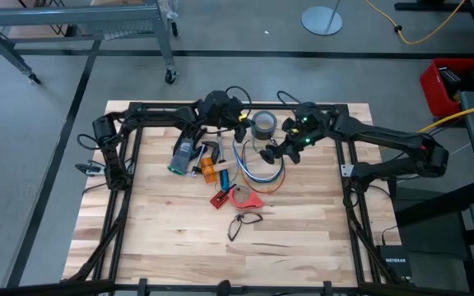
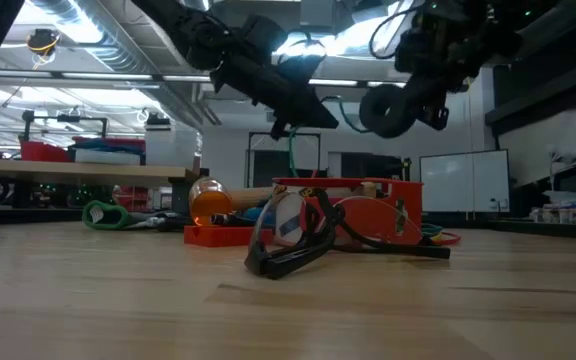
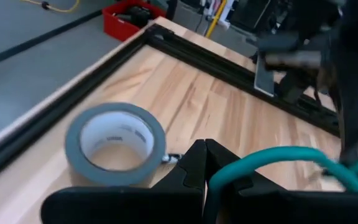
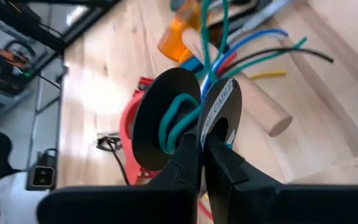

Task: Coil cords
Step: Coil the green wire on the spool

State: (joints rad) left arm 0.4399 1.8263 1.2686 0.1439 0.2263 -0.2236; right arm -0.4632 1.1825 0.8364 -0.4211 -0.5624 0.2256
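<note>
A loose loop of blue, grey-white and red-orange cords [image 1: 257,168] lies on the wooden table; their loose ends show in the right wrist view [image 4: 260,50]. A green cord [image 3: 272,155] runs from my left gripper [image 1: 241,125] to a black spool [image 4: 166,106] held by my right gripper [image 1: 271,152]. Several turns of it are wound on the spool's hub [image 4: 173,121]. Both grippers are shut, above the table beside the grey duct tape roll [image 1: 263,125]. In the low view the spool [image 2: 383,108] hangs well clear of the table. My left gripper pinches the green cord [image 3: 219,177] between its two fingers, which lie across it. From the hold the cord arcs away slack toward the spool; another stretch [image 2: 291,150] hangs down below the gripper. My right gripper pinches the rim of the spool's labelled flange [image 4: 219,106] between its two fingers. One finger [image 4: 188,152] stands between the two flanges, the other outside. The spool is lifted clear of the table, its flanges on edge.
On the table lie the duct tape roll [image 3: 114,143], an orange-headed mallet with a wooden handle [image 1: 212,168], a red part [image 1: 245,197], dark safety glasses [image 1: 241,224] and a grey-green tool [image 1: 183,156]. A black frame [image 1: 344,173] borders the table.
</note>
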